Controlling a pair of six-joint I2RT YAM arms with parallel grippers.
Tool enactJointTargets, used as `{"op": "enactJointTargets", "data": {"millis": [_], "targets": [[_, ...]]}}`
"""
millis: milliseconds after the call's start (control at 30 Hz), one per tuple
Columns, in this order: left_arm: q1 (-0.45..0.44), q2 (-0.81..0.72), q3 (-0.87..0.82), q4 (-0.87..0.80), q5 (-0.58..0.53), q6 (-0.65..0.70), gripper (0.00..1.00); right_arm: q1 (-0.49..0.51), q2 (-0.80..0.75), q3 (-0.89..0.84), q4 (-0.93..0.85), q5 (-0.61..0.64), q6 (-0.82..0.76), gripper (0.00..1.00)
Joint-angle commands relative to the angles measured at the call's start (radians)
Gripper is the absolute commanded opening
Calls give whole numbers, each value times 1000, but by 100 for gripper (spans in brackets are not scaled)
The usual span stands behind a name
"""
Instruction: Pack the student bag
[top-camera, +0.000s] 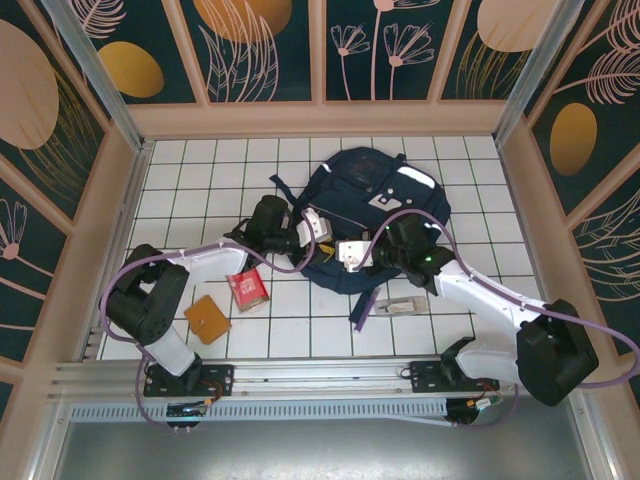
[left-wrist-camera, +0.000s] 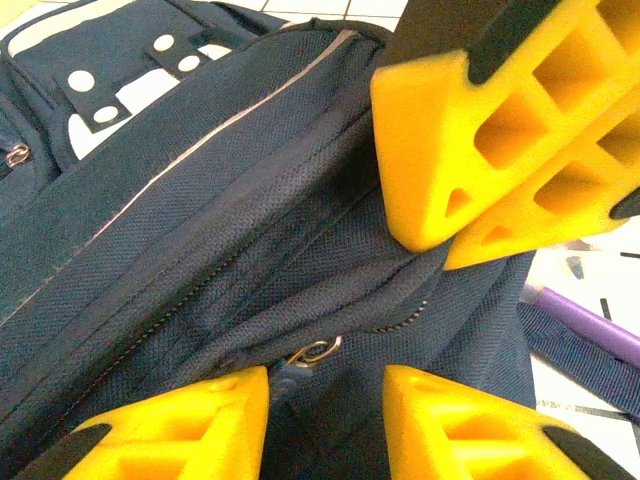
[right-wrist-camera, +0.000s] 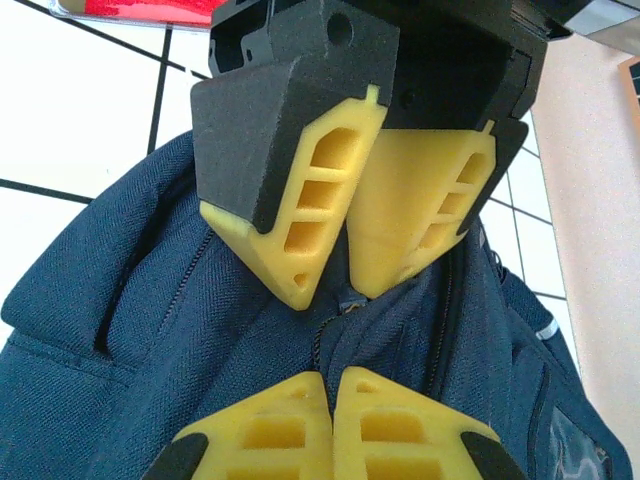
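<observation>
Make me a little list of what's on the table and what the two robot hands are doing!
bag: navy student bag, lying on the white tiled table
left gripper: open, a finger on each side of a zip pull
right gripper: shut, tips against the bag's fabric
loose things: red packet and orange square by the left arm; small pale item by the right arm

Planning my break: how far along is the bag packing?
Done: nothing visible; the red box and orange square lie on the table outside the student bag. In hand: the right gripper pinches bag fabric, the left gripper has its jaws apart around the zipper pull. Left: unzipping, loading.
</observation>
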Motion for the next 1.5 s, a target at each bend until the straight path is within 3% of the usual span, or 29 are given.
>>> {"op": "enactJointTargets", "data": {"millis": [0,167,267,367,567,733,867,900,967,1033,1233,1367,1433,1467], "targets": [[-44,20,62,59,40,54,32,55,3,19,66,-148,0,0],[-50,8,35,118,-79,43,22,66,1,28,83,-178,31,0],[-52,-11,21,139,-107,37,1,68,-1,23,79,-173,33,0],[-55,-40,19,73,-148,86,0,39,-8,22,28,-111,-14,0],[-41,-65,18,-93,-361,124,0,-112,-76,18,12,-108,-17,0],[17,-87,-7,-111,-307,162,0,-164,-107,8,12,-109,-22,0],[26,-87,25,-207,-152,288,0,-170,-116,-6,35,-131,-13,0],[26,-84,39,-209,-88,281,3,-171,-115,-5,43,-150,-4,0],[25,-67,64,-156,7,192,32,-167,-111,-2,59,-173,13,0],[15,-42,88,-109,53,126,39,-160,-107,4,67,-178,19,0],[-34,-2,91,-68,45,102,33,-136,-99,22,64,-191,26,0],[-61,-12,54,-1,41,62,12,-117,-92,26,68,-188,27,0],[-69,-29,33,42,3,25,13,-113,-89,23,77,-183,29,0],[-73,-42,15,73,-30,6,21,-112,-87,24,77,-183,29,0]]}}
